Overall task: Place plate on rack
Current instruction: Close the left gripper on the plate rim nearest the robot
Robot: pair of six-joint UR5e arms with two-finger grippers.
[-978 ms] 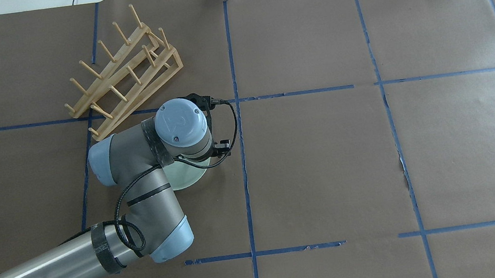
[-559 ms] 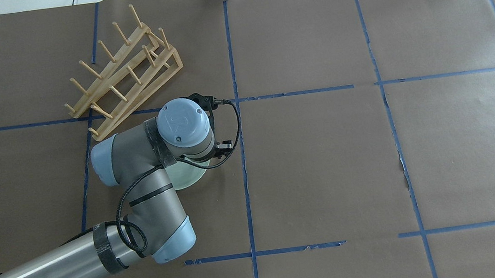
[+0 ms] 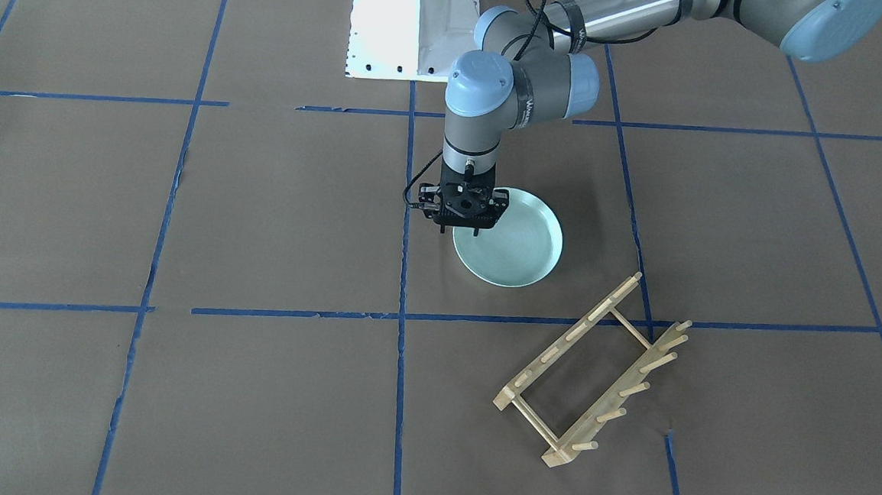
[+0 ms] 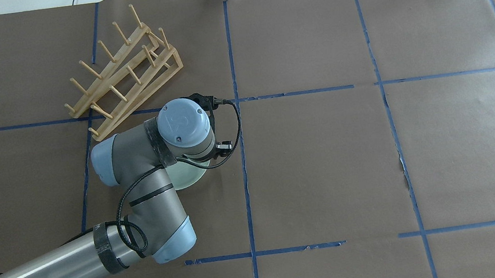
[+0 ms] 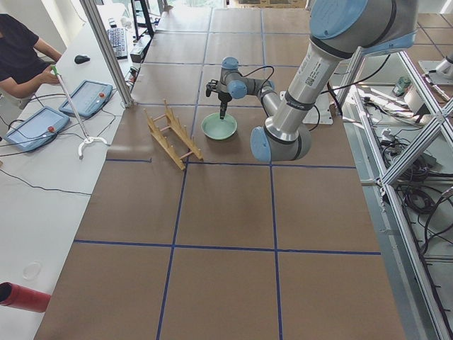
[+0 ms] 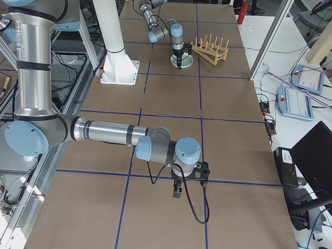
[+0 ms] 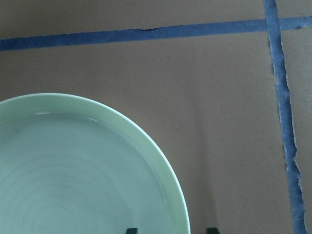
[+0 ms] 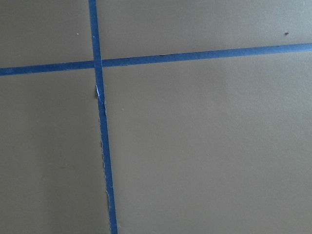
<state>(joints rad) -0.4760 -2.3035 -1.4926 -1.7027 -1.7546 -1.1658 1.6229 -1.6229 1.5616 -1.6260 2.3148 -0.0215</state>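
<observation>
The pale mint-green plate (image 3: 517, 248) lies flat on the brown paper, right side up, and also shows in the left wrist view (image 7: 73, 170). My left gripper (image 3: 459, 232) points straight down over the plate's rim, on the side away from the rack. It is open, with one fingertip (image 7: 130, 230) inside the rim and the other outside. In the overhead view the wrist hides the gripper and most of the plate (image 4: 190, 176). The light-wood rack (image 3: 594, 372) (image 4: 122, 79) stands empty. My right gripper (image 6: 176, 192) hangs far off over bare paper; I cannot tell its state.
The white robot base plate (image 3: 412, 31) sits at the table's robot-side edge. Blue tape lines (image 3: 400, 314) cross the brown paper. An operator (image 5: 21, 49) sits by tablets (image 5: 85, 98) on the side table beyond the rack.
My left wrist has shifted very slightly to the right over the plate. The plate and the rack have not moved.
</observation>
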